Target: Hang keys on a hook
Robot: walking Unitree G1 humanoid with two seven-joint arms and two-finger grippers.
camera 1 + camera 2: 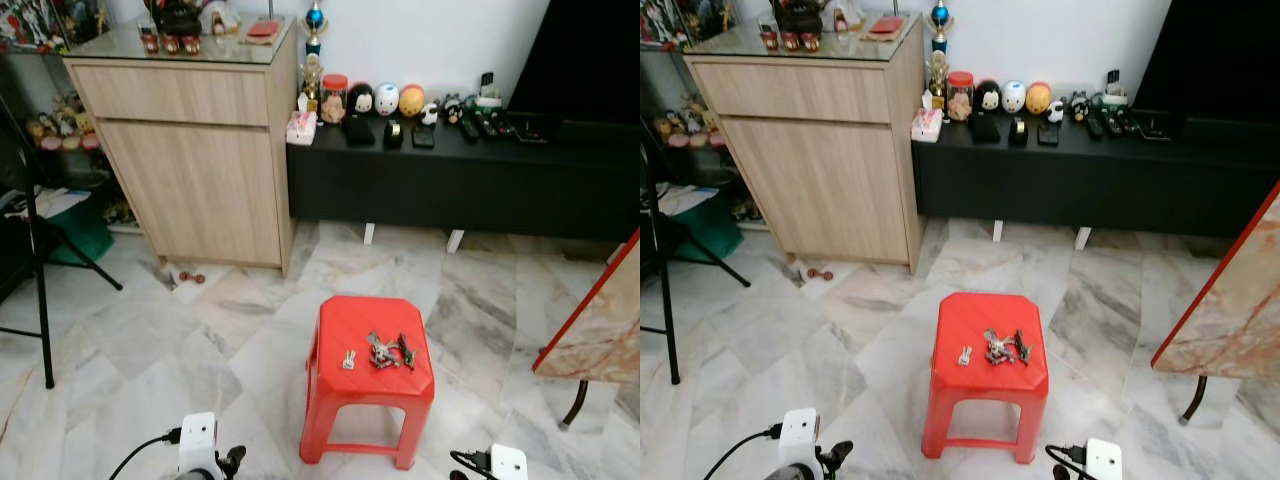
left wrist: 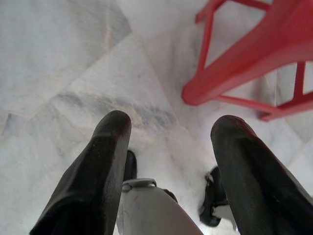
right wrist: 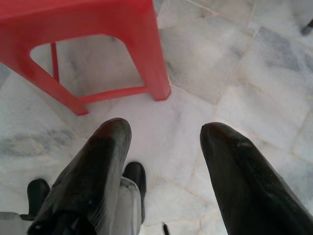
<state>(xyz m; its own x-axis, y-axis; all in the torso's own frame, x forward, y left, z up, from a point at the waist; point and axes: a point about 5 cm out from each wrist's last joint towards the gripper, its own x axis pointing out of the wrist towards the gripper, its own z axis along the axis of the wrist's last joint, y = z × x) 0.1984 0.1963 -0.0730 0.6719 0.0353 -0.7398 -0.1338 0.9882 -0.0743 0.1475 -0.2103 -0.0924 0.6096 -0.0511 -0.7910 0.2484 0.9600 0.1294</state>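
On marble floor, left gripper [image 2: 168,129] and right gripper [image 3: 164,132] hang spread, empty, near the red stool [image 1: 367,375] bearing keys [image 1: 388,351].

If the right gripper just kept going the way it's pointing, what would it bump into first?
Most likely the marble floor. The right gripper hangs open, pointing down at bare tiles, with the red stool a little beyond its line, though depth is hard to judge.
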